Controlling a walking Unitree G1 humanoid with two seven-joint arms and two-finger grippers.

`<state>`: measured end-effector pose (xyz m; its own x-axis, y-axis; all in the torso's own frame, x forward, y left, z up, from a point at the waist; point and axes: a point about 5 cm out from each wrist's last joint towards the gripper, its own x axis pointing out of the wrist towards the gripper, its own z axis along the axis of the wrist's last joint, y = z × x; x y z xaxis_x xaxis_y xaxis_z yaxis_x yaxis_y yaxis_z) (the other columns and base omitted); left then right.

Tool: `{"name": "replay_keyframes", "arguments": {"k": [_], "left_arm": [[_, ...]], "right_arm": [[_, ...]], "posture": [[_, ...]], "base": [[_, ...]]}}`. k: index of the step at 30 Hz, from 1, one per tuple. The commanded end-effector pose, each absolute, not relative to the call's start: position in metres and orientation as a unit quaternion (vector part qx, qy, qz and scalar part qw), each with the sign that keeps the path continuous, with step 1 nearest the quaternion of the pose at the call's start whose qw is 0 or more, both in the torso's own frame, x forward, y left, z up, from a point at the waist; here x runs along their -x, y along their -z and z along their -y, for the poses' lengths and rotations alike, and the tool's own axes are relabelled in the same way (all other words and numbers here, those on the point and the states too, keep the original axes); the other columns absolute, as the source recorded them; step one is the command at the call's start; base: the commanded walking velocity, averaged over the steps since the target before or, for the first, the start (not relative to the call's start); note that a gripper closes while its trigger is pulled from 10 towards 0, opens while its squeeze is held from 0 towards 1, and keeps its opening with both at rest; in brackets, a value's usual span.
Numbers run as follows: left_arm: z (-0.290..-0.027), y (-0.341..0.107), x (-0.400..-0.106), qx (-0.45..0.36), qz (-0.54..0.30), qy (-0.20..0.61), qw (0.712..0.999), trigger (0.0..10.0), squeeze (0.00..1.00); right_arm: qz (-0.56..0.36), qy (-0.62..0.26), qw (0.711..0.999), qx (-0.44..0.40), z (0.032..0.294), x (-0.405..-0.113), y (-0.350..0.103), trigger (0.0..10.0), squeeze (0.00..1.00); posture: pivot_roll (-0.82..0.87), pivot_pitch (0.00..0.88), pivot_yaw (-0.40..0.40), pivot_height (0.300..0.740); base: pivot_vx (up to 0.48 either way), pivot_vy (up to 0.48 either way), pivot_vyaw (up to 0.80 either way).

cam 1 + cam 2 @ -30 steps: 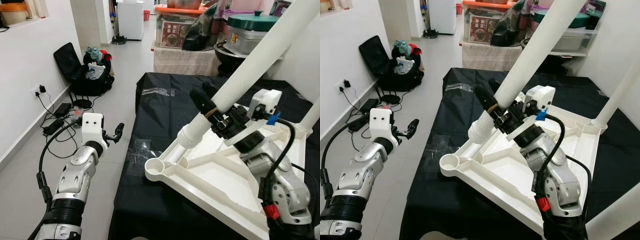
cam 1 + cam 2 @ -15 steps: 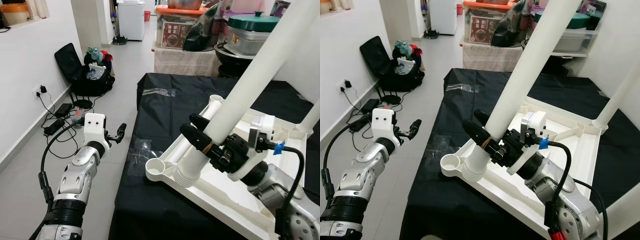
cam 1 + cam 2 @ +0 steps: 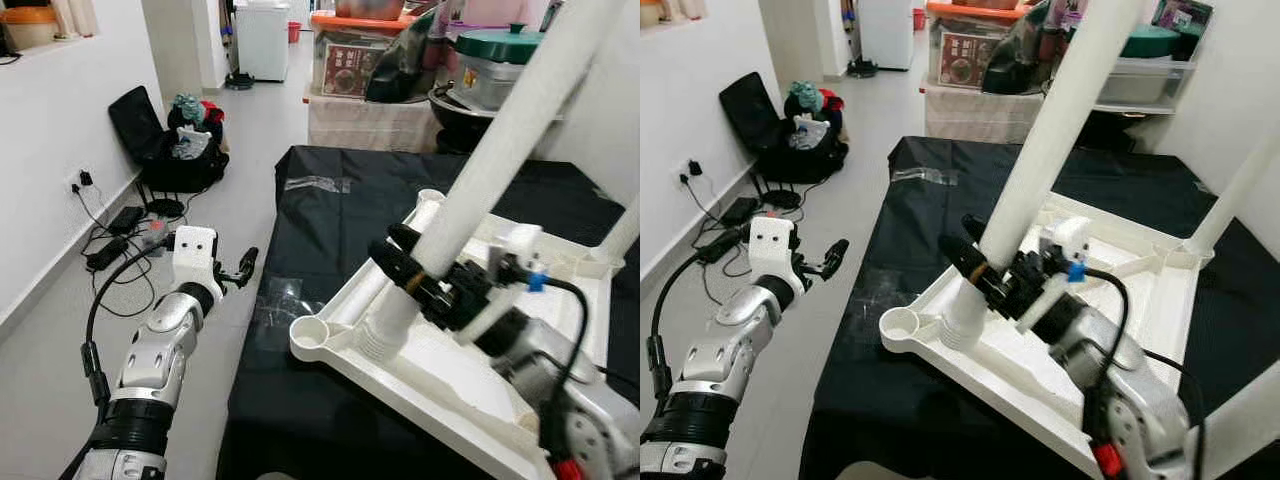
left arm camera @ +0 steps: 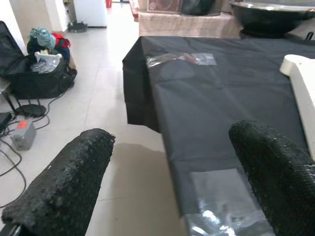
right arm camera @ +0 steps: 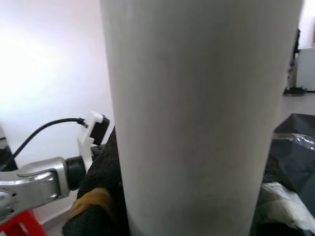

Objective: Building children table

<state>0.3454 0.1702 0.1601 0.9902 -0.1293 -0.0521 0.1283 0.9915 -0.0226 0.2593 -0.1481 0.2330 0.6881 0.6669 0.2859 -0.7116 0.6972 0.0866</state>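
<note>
A white table top (image 3: 450, 370) lies upside down on the black-covered table (image 3: 330, 215). My right gripper (image 3: 405, 258) is shut on a long white leg (image 3: 500, 150), which tilts up to the right. The leg's ribbed lower end (image 3: 375, 335) hangs above the top's frame near the empty round corner socket (image 3: 312, 335). In the right wrist view the leg (image 5: 197, 113) stands between the black fingers (image 5: 98, 191). Another leg (image 3: 622, 235) stands in the far right corner. My left gripper (image 3: 246, 266) is open over the floor, left of the table, its fingers (image 4: 69, 172) wide apart.
A black bag (image 3: 160, 140) with clothes, cables and a power strip (image 3: 110, 245) lie on the floor by the left wall. Boxes (image 3: 350, 60) and a green-lidded pot (image 3: 500, 60) stand behind the table. Clear tape patches (image 3: 315, 183) lie on the cloth.
The leg's lower end has come down over the frame, closer to the corner socket. My left arm has crept slightly toward the table.
</note>
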Motion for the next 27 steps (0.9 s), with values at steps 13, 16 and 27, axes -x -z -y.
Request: {"name": "replay_keyframes", "arguments": {"k": [13, 16, 27], "left_arm": [[-0.168, -0.155, -0.341, 0.011, -0.027, 0.070, 0.997, 10.0, 0.00], [-0.168, -0.155, -0.341, 0.011, -0.028, 0.070, 0.997, 10.0, 0.00], [-0.164, -0.158, -0.340, 0.013, -0.027, 0.070, 0.997, 10.0, 0.00]], "right_arm": [[0.098, -0.317, 0.942, -0.057, 0.154, -0.290, -0.231, 10.0, 0.00], [0.099, -0.299, 0.948, -0.047, 0.159, -0.299, -0.232, 10.0, 0.00], [0.113, -0.333, 0.936, -0.017, 0.148, -0.310, -0.241, 10.0, 0.00]], "posture": [[0.04, 0.000, -0.082, 0.740], [0.05, 0.000, -0.085, 0.740], [0.05, 0.000, -0.089, 0.740]], "base": [[0.000, -0.480, 0.00], [0.000, -0.472, 0.00], [0.000, -0.480, 0.00]]}}
